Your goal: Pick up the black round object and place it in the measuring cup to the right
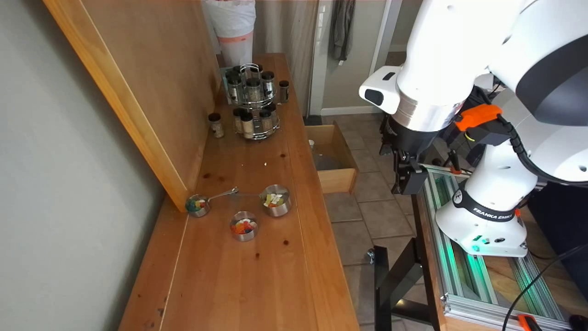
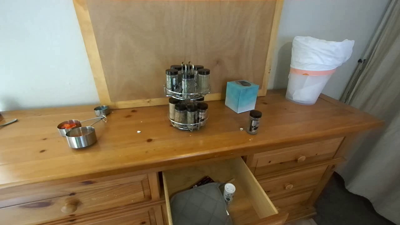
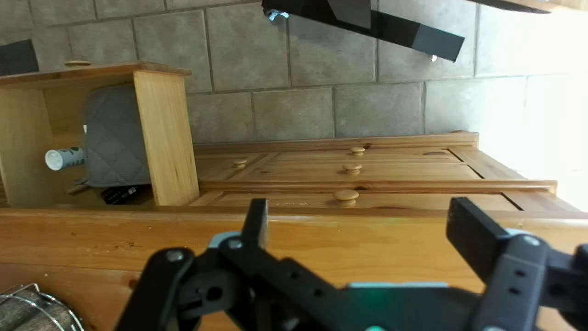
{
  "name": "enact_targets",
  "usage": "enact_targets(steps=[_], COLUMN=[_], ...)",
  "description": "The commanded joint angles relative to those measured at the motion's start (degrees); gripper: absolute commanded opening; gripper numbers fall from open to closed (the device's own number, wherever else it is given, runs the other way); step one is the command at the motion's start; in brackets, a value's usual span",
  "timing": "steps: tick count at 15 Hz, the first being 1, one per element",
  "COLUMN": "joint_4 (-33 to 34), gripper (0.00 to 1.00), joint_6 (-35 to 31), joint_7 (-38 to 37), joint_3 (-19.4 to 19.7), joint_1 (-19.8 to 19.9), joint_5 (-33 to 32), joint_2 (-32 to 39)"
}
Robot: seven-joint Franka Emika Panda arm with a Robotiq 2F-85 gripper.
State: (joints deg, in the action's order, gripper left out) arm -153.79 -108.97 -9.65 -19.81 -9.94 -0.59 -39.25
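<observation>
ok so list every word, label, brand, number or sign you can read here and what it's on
"FRANKA EMIKA": on the black band around the arm's base.
Round emblem on that band: too small to make out.
Spice jars: any labels are too small and blurred.
White canister in the open drawer: print shows, too blurred to read.
Dark packet in the same drawer: pale marks, unreadable.
No numbers readable.
</observation>
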Motion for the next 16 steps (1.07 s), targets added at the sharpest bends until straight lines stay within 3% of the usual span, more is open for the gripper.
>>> enact_targets(steps=[1,11,16], joint_4=[0.14,0.14,7.89], gripper=[1.00,1.00,1.00], joint_6=[0.21,0.21,-8.65], joint_7=[-0.77,-0.77,5.10], joint_3=[1.27,1.27,-1.94], joint_1=[-1.37,-1.37,-7.47], joint_5=[-0.84,-0.84,0.47], joint_2=[0.32,0.32,13.58])
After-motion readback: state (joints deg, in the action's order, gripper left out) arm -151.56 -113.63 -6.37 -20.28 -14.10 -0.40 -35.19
